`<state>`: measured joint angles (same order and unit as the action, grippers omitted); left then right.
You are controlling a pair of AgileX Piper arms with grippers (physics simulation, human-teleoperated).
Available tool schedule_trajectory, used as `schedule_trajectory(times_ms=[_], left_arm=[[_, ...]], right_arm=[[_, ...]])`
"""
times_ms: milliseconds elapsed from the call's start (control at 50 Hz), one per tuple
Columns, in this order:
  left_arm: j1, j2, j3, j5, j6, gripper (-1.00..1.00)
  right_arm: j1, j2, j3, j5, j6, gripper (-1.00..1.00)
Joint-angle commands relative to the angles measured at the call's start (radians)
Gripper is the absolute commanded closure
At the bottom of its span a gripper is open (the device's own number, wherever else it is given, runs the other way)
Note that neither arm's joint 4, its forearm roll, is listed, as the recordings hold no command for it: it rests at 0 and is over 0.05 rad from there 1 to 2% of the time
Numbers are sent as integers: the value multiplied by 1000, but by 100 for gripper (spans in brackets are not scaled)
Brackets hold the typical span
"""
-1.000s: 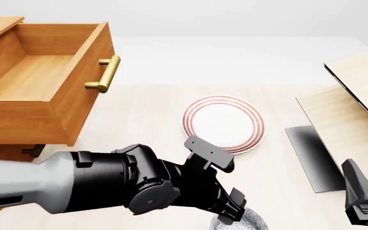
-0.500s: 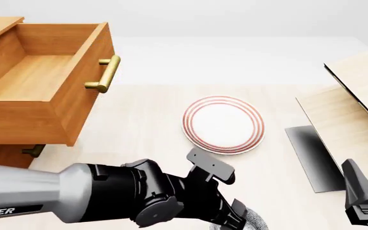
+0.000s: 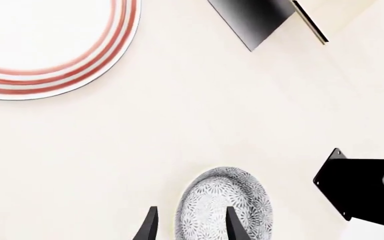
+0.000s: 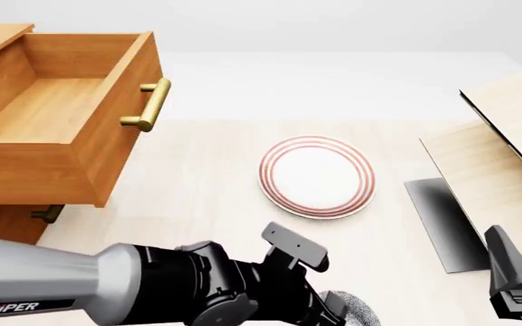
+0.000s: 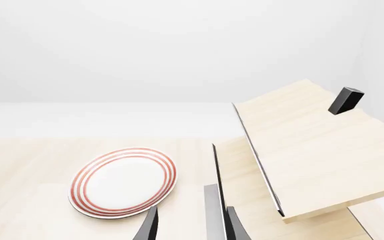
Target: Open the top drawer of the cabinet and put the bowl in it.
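Note:
The cabinet (image 4: 3,219) stands at the far left with its top drawer (image 4: 52,109) pulled open and nothing inside; the brass handle (image 4: 149,104) faces right. At the near table edge sits the speckled bowl (image 3: 222,205), of which the front view shows only a sliver (image 4: 359,311) beside my left arm (image 4: 198,292). My left gripper (image 3: 190,231) is open just over the bowl. One finger (image 3: 234,227) is above its inside, the other (image 3: 148,229) outside the rim. My right gripper (image 5: 192,227) is open and holds nothing, low at the near right (image 4: 515,288).
A white plate with red rings (image 4: 315,176) lies mid-table, also in the right wrist view (image 5: 122,180). A pale wooden structure (image 4: 497,156) with a dark panel (image 4: 442,221) fills the right side. Below the open drawer shows a lower drawer handle (image 4: 48,214).
My left arm has slid toward the near edge and lowered over the bowl, hiding more of it in the front view. The right arm has not moved.

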<state>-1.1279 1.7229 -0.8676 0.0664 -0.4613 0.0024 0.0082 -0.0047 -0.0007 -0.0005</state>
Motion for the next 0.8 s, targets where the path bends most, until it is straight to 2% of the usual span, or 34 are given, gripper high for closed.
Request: schedule_trajectory(times_ms=[20,800], left_arm=[[9,2,41,-45,-20,-100],[-23,95,107,-214,-92,-100]], right_arm=[[-1,-1,1,0,0,-100],[-1,0,1,0,1,-100]])
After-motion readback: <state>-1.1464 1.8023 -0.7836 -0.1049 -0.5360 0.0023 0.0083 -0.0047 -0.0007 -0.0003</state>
